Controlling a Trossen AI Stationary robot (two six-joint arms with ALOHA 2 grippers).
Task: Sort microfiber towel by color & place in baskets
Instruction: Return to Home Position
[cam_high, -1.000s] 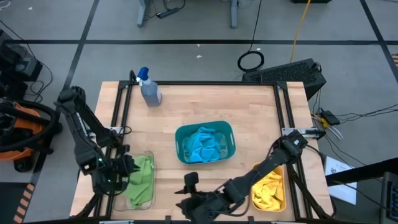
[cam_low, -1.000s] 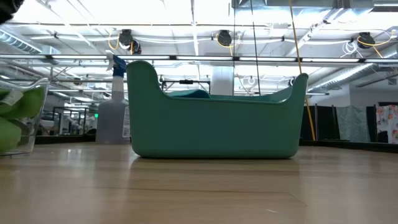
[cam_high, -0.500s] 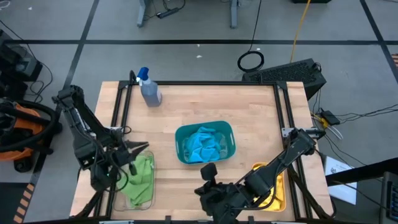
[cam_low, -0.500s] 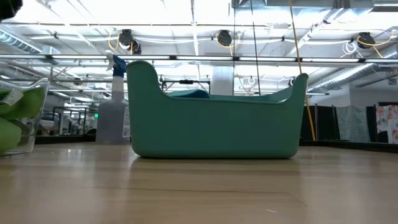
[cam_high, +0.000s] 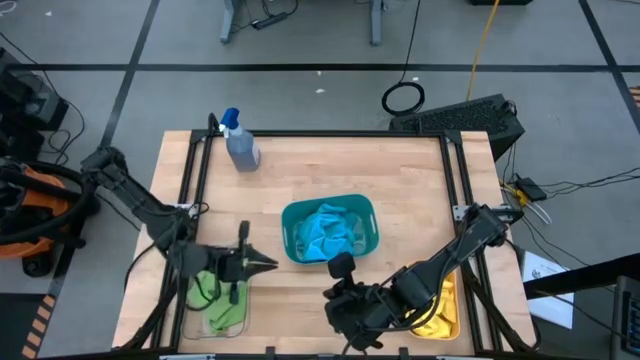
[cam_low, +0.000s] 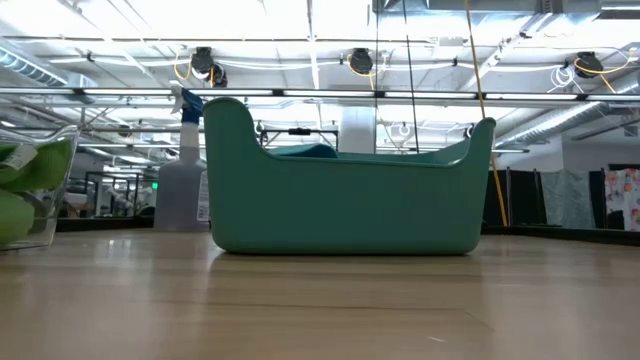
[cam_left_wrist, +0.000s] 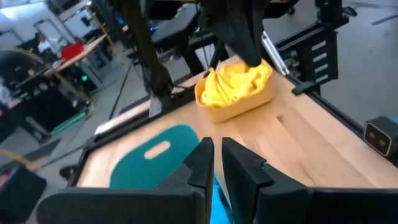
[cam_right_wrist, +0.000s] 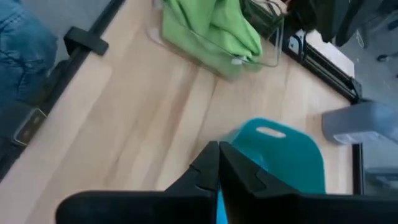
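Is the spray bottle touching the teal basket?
Apart. The high view shows bare tabletop between the spray bottle and the teal basket.

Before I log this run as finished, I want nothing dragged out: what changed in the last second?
The left tool swung off the clear bin toward the middle of the table; the right tool shifted right, toward the orange bin. Neither holds anything. The green towels, blue towels, yellow towels and spray bottle stayed put.

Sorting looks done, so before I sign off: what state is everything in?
Teal basket: holds blue towels.
Clear basket: holds green towels.
Orange basket: holds yellow towels.
Spray bottle: upright.
Left claw: empty, near clear basket.
Right claw: shut, empty, near teal basket.
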